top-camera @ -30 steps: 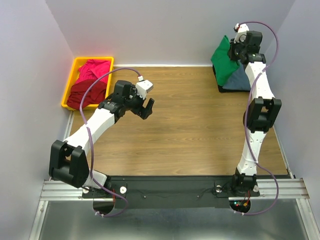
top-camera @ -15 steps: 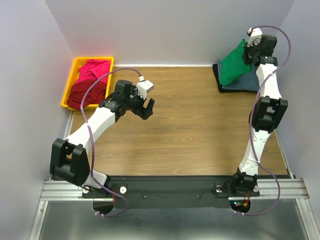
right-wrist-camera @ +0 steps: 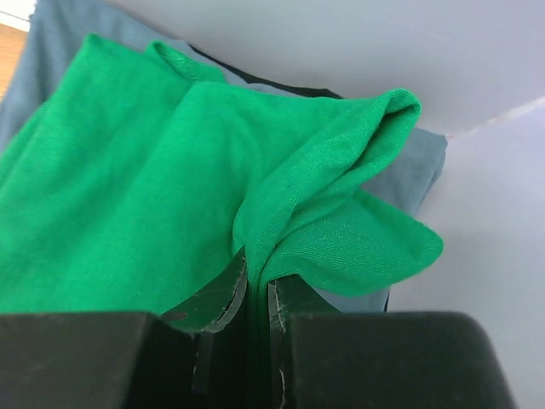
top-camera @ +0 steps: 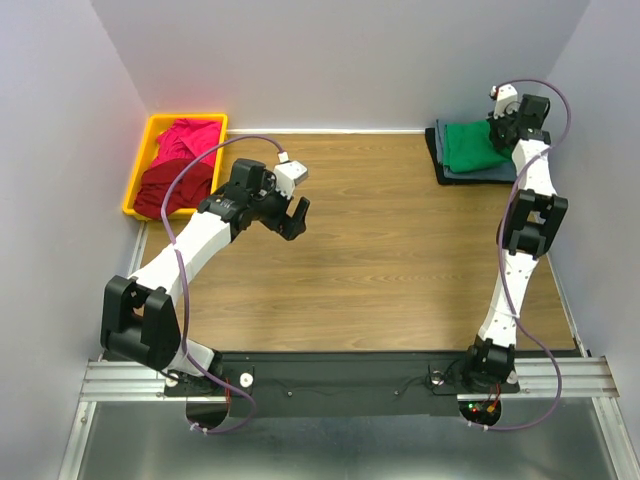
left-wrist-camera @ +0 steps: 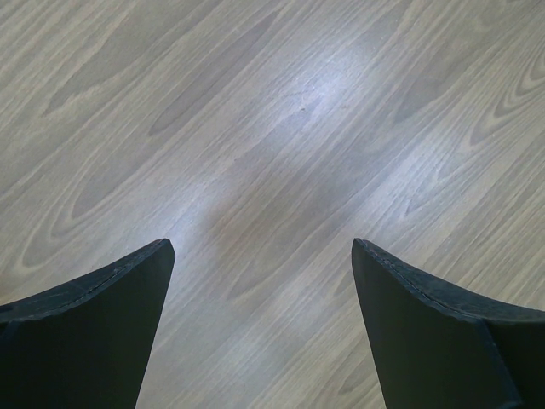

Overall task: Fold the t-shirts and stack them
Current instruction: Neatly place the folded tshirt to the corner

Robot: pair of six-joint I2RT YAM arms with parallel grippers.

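Right gripper (right-wrist-camera: 258, 294), jaws pinched on a fold of the bright green cloth t-shirt (right-wrist-camera: 153, 187), which lies atop the slate blue-grey t-shirt (top-camera: 470, 173) and the black t-shirt (top-camera: 436, 158) at the far right corner of the wooden table (top-camera: 400, 260); left gripper (top-camera: 295, 215), jaws wide and empty, hovers over bare wood. The magenta pink t-shirt (top-camera: 188, 135) and the dark red t-shirt (top-camera: 170, 185) lie crumpled in the yellow plastic bin (top-camera: 137, 165).

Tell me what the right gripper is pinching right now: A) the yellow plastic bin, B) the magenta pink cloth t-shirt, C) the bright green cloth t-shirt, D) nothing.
C: the right wrist view shows the right gripper shut on a fold of the bright green cloth t-shirt, which lies over the slate blue-grey shirt.
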